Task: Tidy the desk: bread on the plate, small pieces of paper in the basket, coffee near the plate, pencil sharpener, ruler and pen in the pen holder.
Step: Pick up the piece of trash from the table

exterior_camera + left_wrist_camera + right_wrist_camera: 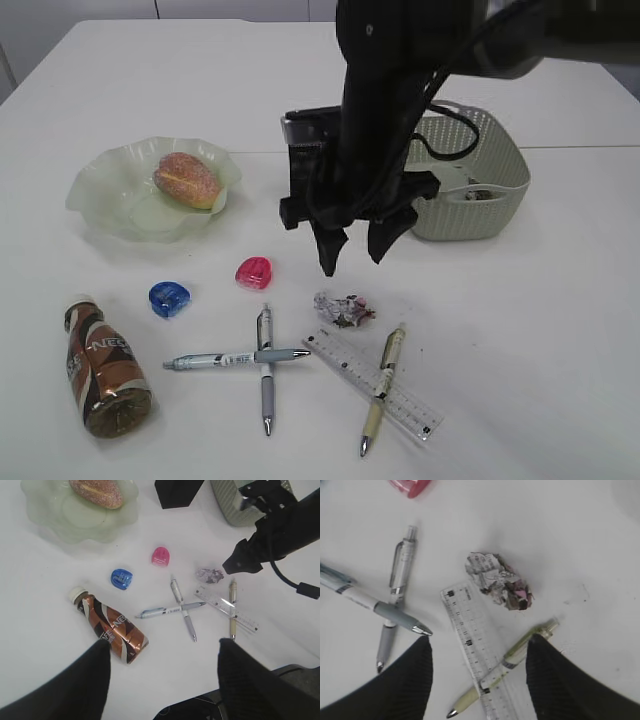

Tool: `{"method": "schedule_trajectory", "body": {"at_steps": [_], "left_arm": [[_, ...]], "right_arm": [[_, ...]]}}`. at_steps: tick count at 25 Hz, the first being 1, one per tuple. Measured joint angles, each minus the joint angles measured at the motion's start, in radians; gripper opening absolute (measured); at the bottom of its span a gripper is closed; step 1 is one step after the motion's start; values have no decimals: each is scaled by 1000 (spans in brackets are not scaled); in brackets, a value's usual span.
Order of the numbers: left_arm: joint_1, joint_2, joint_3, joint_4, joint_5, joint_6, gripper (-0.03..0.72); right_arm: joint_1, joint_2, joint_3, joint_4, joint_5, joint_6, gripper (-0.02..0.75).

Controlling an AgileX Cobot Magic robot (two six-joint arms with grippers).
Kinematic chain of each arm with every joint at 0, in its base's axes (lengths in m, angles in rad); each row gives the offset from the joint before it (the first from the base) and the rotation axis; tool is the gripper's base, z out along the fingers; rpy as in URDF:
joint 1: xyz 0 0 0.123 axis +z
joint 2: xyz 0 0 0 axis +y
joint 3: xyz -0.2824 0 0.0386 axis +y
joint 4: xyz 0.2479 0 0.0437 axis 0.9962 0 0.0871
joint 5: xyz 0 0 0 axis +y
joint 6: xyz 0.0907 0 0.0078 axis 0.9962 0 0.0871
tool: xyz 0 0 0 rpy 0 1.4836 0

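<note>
- The right gripper [350, 250], on its black arm, hangs above the white desk [520, 330] with its two dark fingers [405, 680] spread well apart and nothing between them.
- Landmark: the crumpled ball of printed paper [342, 308], lying on the desk. It sits just below and slightly ahead of the right fingers; from the right wrist view the paper [499, 580] shows in the gap between them, not touched.
- The short clear plastic ruler [372, 382] lies flat, slanting away from the near side of the paper, with a pale yellow-green pen [380, 388] lying across it.
- Left of the paper, two grey-and-white pens [262, 358] cross each other.
- A pink round pencil sharpener [254, 272] lies left of the paper and a little farther back; a blue one [169, 298] lies farther left again.
- The brown Nescafe coffee bottle [102, 372] with a white cap lies on its side, far left of the paper and nearer the front edge.
- The speckled golden-brown bread roll [187, 178] rests in the pale green ruffled plate [100, 190], well behind and left of the paper.
- The sage green woven-look basket [490, 180] stands behind and right of the paper; the black mesh pen holder [177, 491] stands behind the paper, largely hidden by the arm.
- The left gripper [162, 670] is high over the near side of the desk, its fingers [85, 680] wide apart and empty, the coffee bottle just ahead of them.
</note>
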Motion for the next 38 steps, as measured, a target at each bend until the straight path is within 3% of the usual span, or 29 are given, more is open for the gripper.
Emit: {"method": "schedule_trajectory", "body": {"at_steps": [15,38], "left_arm": [[0,0,0,0,0,0,491],[0,0,0,0,0,0,489]], "right_arm": [[0,170,0,-48,-13,-4,437],[0,194,0,-55,-96,-7,437]]}}
